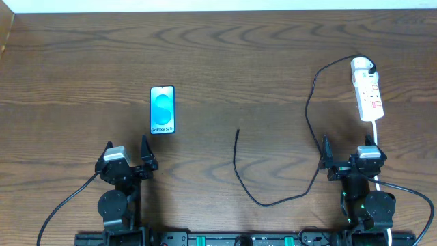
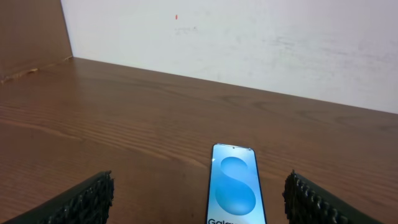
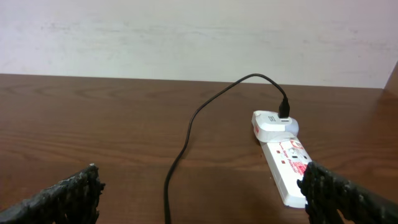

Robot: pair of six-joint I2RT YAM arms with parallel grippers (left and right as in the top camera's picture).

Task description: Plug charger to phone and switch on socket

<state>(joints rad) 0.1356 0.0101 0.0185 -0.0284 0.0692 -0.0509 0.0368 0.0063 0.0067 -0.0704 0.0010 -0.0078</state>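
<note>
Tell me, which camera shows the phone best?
The overhead view: the phone lies whole, screen and lettering visible. The left wrist view shows the phone closer, but its lower end is cut off. The right wrist view misses it.

Overhead looks straight down on the whole table [image 1: 218,55]. The left wrist camera sits low, facing forward, close to the phone [image 2: 236,186]; the right wrist likewise faces the power strip [image 3: 285,165]. Overhead shares both; the wrist views seem to share only the far wall [image 2: 249,43].

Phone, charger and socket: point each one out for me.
phone [image 1: 162,109]: overhead view, middle of its blue screen.
charger [image 1: 236,147]: overhead view, black cable just below its free end.
socket [image 1: 369,96]: overhead view, middle of its white body.
</note>
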